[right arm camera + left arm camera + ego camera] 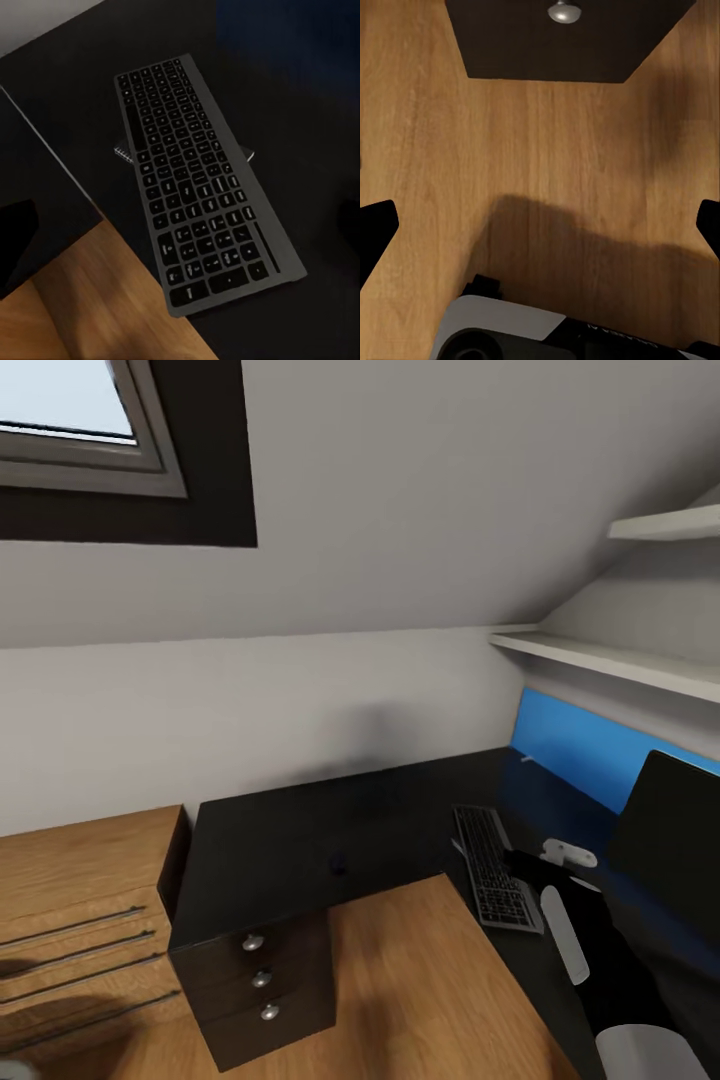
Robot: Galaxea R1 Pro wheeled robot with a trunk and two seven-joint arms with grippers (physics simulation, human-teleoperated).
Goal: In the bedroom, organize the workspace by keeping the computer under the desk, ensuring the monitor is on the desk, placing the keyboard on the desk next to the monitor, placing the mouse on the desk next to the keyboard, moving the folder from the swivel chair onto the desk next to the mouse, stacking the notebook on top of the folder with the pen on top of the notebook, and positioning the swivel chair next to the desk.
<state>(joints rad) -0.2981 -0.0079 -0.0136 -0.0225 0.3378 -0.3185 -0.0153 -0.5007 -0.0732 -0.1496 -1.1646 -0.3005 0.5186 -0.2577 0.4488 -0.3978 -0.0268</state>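
The keyboard [495,865] lies flat on the desk [300,840], on the desk's glossy black top just beside the inner front edge where the wooden floor [420,980] begins, and just in front of the monitor [665,840], whose dark screen stands at the desk's far right. You can judge the keyboard to be light, stiff and thin, with a smooth frame that could slide on the glossy top; its low profile leaves little to pinch, so one long edge, taken near the middle, looks like the best hold, perhaps where it can be nudged past the desk edge. In the right wrist view the keyboard [199,180] sits slightly raised over a small dark object [124,152] beneath it; what that object is, you cannot tell. Your right gripper [545,865] hovers just above the keyboard's near end, its fingers spread wide and holding nothing. Your left gripper [540,225] hangs over bare floor in front of the desk's drawer unit [262,980], fingers also wide apart and empty. Counted: one keyboard, one monitor, one desk, three round silver knobs [253,942] on the drawer unit, and two wall shelves [610,655] above the desk.
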